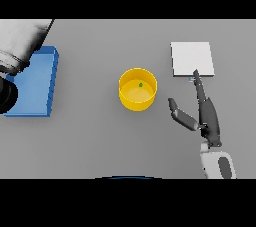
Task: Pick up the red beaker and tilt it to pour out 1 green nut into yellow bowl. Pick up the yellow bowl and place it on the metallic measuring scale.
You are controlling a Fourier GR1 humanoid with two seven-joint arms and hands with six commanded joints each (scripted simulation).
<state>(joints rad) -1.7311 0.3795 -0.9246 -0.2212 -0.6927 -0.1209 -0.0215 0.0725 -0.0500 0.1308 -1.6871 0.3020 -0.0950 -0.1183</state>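
Observation:
The yellow bowl (pixel 137 89) stands upright near the middle of the table with one small green nut (pixel 140 84) inside it. The metallic measuring scale (pixel 192 59), a pale square plate, lies at the back right. My right hand (pixel 206 114) is open to the right of the bowl, apart from it. Its straight fingers point at the scale's front edge and its thumb reaches toward the bowl. My left arm comes in large at the upper left, and the dark left hand (pixel 6 96) shows only partly at the left edge. No red beaker is visible.
A shallow blue tray (pixel 37 83) lies at the left side of the table, partly covered by my left arm.

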